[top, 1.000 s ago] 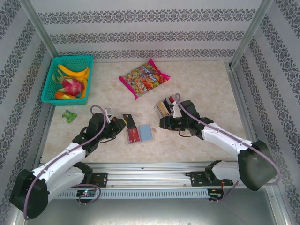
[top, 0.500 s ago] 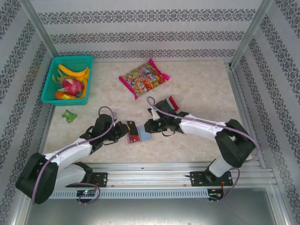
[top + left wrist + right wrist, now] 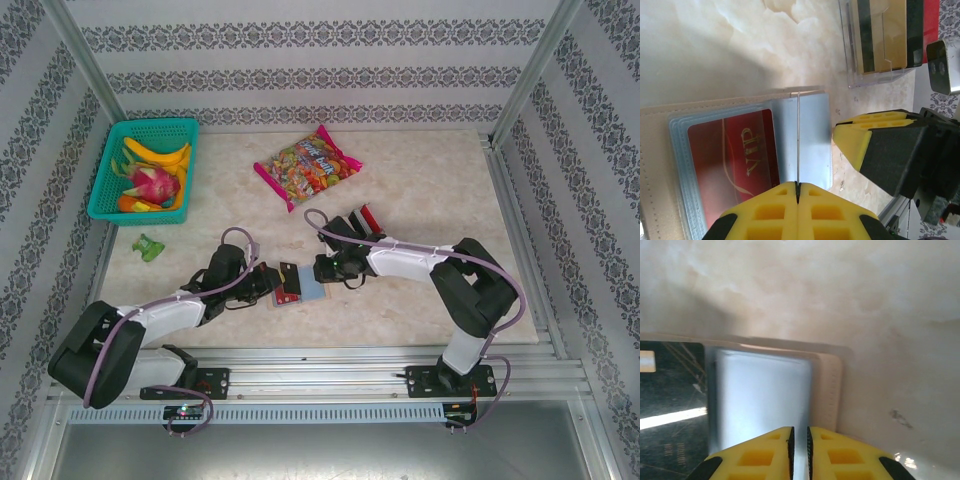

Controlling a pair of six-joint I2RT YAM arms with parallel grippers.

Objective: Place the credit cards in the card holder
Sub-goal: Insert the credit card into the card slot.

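Note:
The card holder (image 3: 313, 291) lies open on the table, tan rim (image 3: 830, 390) round bluish clear sleeves (image 3: 812, 135). A red VIP card (image 3: 732, 155) sits in its left sleeves (image 3: 287, 297). My left gripper (image 3: 272, 282) (image 3: 797, 184) is shut on a dark credit card (image 3: 290, 272), seen edge-on (image 3: 798, 135) over the sleeves and flat-on (image 3: 670, 405) from the other wrist. My right gripper (image 3: 322, 270) (image 3: 799, 429) has its jaws almost together, tips down at the holder's right sleeve (image 3: 760, 395), nothing visible in the slit. Its finger (image 3: 865, 140) touches the sleeve's right edge.
A clear plastic rack (image 3: 352, 222) (image 3: 880, 45) with more cards stands just behind the right gripper. A candy bag (image 3: 306, 165) lies at the back middle, and a green fruit basket (image 3: 150, 170) at the back left. A small green object (image 3: 150, 247) lies at the left.
The right gripper left the rack, moved left and down to the holder and narrowed its jaws. The left gripper carried the dark card rightward over the holder.

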